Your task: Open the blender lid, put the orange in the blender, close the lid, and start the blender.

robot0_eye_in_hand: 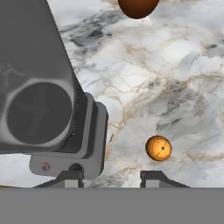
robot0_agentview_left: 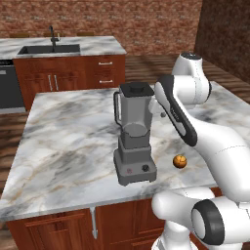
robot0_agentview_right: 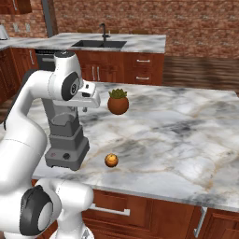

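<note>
The tall grey blender [robot0_agentview_left: 133, 136] with its translucent tapered jar is seen on the marbled counter [robot0_agentview_left: 63, 146]. Its dark charcoal squarish lid [robot0_agentview_left: 137, 89] is judged still seated, so no step looks completed. The small round orange [robot0_agentview_left: 180, 161] lies on the counter just beside the blender's base. The gripper [robot0_eye_in_hand: 110, 178] hangs above the blender, jaws open, nothing held.

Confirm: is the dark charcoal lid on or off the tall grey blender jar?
On. The dark charcoal lid caps the tall grey blender's jar in the left base view.
</note>
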